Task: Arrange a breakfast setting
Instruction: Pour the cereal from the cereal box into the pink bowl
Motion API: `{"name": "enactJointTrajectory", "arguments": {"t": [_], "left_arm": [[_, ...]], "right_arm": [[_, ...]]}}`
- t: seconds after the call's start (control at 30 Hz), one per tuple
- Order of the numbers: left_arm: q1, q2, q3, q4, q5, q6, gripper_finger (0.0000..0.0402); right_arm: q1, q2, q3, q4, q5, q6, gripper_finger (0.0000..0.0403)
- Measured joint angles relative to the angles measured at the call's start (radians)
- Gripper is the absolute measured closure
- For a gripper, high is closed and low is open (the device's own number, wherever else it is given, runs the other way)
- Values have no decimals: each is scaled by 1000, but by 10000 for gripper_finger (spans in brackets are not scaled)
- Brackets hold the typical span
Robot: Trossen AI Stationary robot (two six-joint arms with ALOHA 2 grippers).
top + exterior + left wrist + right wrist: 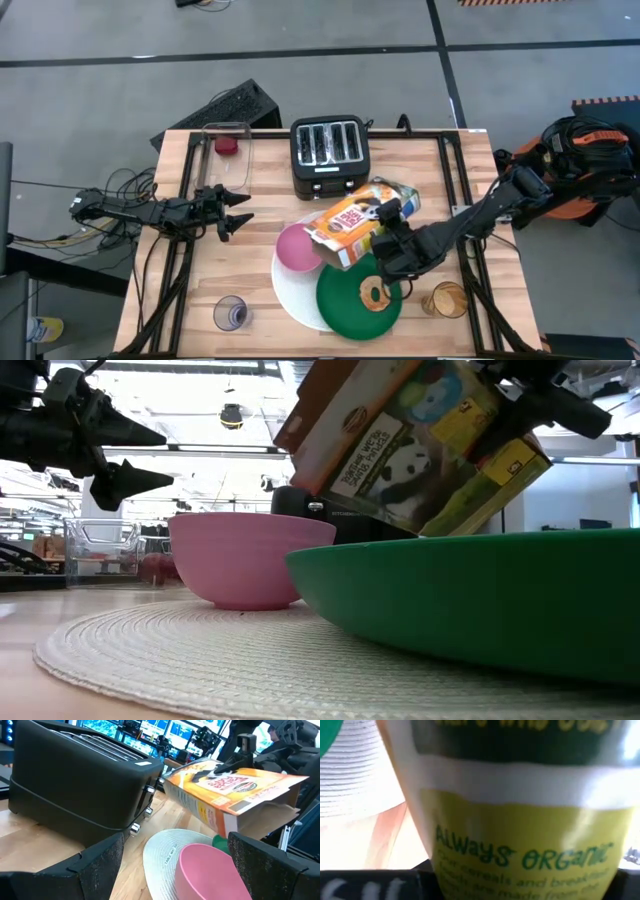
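Filling the right wrist view, the cereal box (pixel 520 820) shows green print reading "ALWAYS ORGANIC"; the right gripper (pixel 392 232) is clamped on this box and holds it tilted in the air, its open end hanging over the pink bowl (pixel 298 247); the bowl sits on the white round plate (pixel 296 292), a woven disc, and the dark-green plate (pixel 345 302) overlaps that disc's right side; a toasted bagel ring (pixel 377 294) lies on the green plate; one clear tumbler (pixel 229 313) stands near the table's front left, another tumbler (pixel 446 298) just right of the green plate; the left gripper (pixel 232 211) hovers left of the bowl with its fingers spread apart, holding nothing; behind it a clear rectangular container (pixel 226 150) holds a red food piece (pixel 227 145); the black four-slot toaster (pixel 328 152) stands at the back centre.
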Motion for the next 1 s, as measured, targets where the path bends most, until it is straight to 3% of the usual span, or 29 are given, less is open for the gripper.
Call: {"name": "enactJointTrajectory", "arguments": {"t": [0.23,1.0], "left_arm": [[0,0,0,0,0,0,58],[0,0,0,0,0,0,58]], "right_arm": [[-7,32,39,-55,19,-11,214],[-35,28,40,15,67,-338,214]]}}
